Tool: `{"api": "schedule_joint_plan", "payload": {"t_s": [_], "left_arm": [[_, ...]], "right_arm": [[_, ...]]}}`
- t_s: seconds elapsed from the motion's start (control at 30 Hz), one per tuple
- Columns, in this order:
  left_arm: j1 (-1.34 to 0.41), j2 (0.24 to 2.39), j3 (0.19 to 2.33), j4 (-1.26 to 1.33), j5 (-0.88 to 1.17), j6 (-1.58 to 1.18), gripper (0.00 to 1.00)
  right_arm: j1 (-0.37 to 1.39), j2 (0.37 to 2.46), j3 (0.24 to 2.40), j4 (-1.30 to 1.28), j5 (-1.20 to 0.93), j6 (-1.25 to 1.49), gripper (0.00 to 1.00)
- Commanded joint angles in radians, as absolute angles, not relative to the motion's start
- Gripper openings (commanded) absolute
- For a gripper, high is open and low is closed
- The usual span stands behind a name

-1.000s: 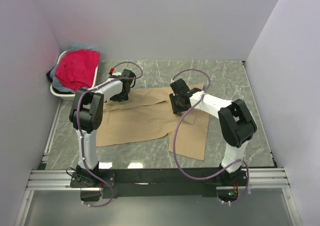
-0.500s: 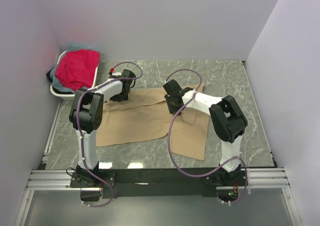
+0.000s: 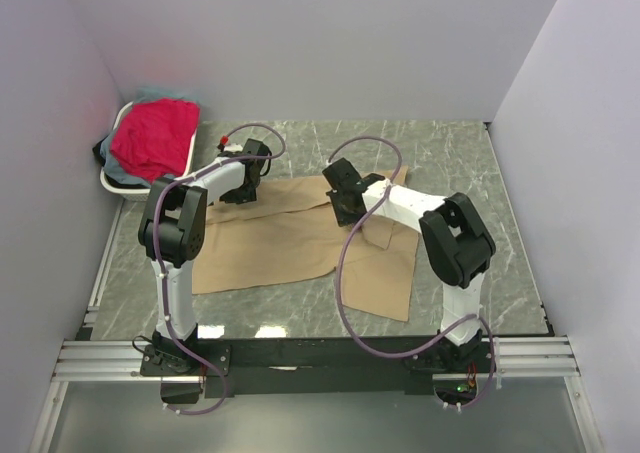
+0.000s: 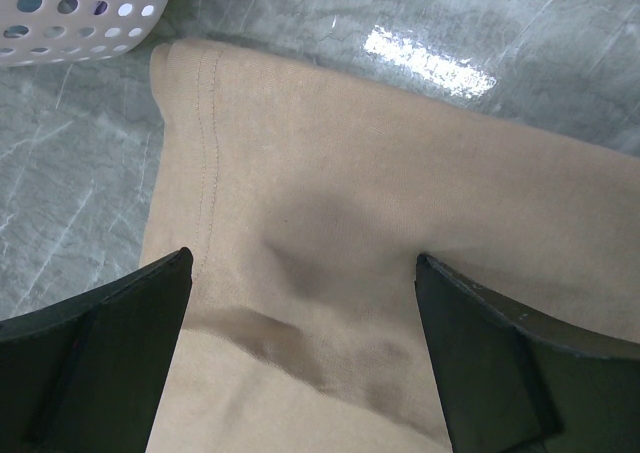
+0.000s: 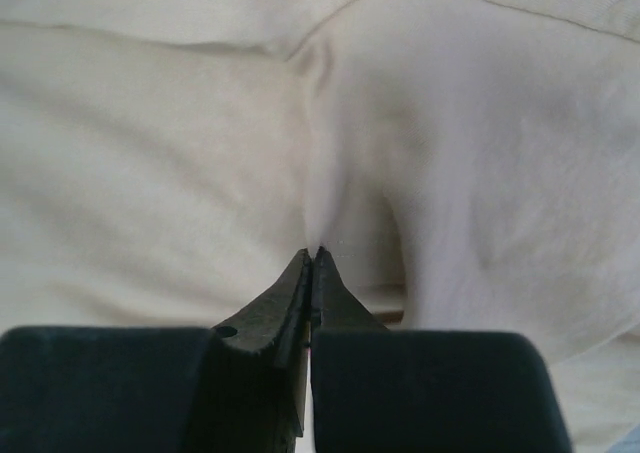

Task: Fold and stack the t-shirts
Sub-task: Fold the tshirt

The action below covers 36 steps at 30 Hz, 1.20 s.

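A tan t-shirt (image 3: pixel 280 243) lies spread on the marble table. My left gripper (image 3: pixel 241 190) is open just above its far left corner; in the left wrist view (image 4: pixel 302 263) the fingers stand on either side of the hemmed cloth (image 4: pixel 350 173). My right gripper (image 3: pixel 343 211) is shut on a pinched ridge of the tan shirt near the middle of its far edge; in the right wrist view (image 5: pixel 313 254) the cloth (image 5: pixel 150 153) rises in a fold from its tips. A red-pink shirt (image 3: pixel 155 133) lies on top of pale blue-grey cloth (image 3: pixel 104 153) in the basket.
The white oval basket (image 3: pixel 113 186) stands at the far left corner against the wall; its perforated wall shows in the left wrist view (image 4: pixel 80 13). White walls close the table on the left, back and right. Purple cables loop over both arms.
My right gripper has moved a little left and away, pulling the pinched tan cloth with it. The left arm has not moved.
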State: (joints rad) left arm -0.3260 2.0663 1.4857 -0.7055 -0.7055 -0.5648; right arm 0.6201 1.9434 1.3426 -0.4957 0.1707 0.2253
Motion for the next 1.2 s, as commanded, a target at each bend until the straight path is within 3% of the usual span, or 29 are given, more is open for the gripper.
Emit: {"api": "schedule_joint_plan", "payload": {"t_s": [0.0, 0.43, 0.47, 0.5, 0.67, 0.87, 0.97, 1.17], "left_arm": [[-0.324, 2.074, 1.465, -0.730, -0.664, -0.563, 0.99], [-0.324, 2.074, 1.466, -0.738, -0.672, -0.561, 0.99], [-0.324, 2.075, 1.468, -0.739, -0.673, -0.563, 0.99], [-0.324, 2.075, 1.468, -0.738, -0.672, -0.563, 0.99], [-0.324, 2.054, 1.467, -0.747, -0.687, -0.575, 1.00], [-0.324, 1.948, 1.463, -0.712, -0.644, -0.568, 0.99], [-0.328, 1.910, 1.500, -0.674, -0.551, -0.537, 0.99], [-0.347, 1.963, 1.591, -0.634, -0.403, -0.515, 1.00]], "right_arm": [[0.655, 1.821, 1.374, -0.515, 0.124, 0.222, 0.00], [0.712, 1.802, 1.330, -0.546, 0.054, 0.275, 0.00], [0.710, 1.804, 1.328, -0.545, 0.073, 0.278, 0.22], [0.712, 1.813, 1.330, -0.551, 0.101, 0.290, 0.31], [0.695, 1.780, 1.332, -0.555, 0.224, 0.331, 0.55], [0.530, 1.677, 1.278, -0.489, 0.203, 0.409, 0.61], [0.386, 1.684, 1.241, -0.425, 0.072, 0.451, 0.61], [0.293, 1.799, 1.276, -0.345, -0.185, 0.457, 0.60]]}}
